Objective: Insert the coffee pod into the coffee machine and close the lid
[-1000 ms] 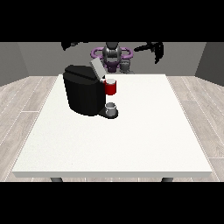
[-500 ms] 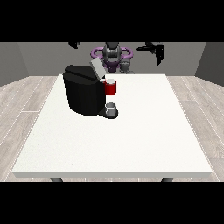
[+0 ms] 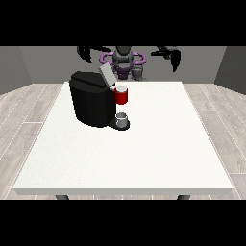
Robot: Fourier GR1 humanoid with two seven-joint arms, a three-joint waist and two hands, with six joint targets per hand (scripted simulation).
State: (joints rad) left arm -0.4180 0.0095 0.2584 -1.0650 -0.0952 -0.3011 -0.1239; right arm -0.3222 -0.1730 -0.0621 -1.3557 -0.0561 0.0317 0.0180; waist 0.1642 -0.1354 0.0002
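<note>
Toward the back left, at eleven o'clock, the coffee machine stands lid raised, ready for loading. One pod waits at twelve o'clock. Beyond, both my hands hang raised, grasping nothing; finger curl I cannot tell.

You get even, soft, bright light on the white surface; the coffee machine throws almost no shadow, no glare.
</note>
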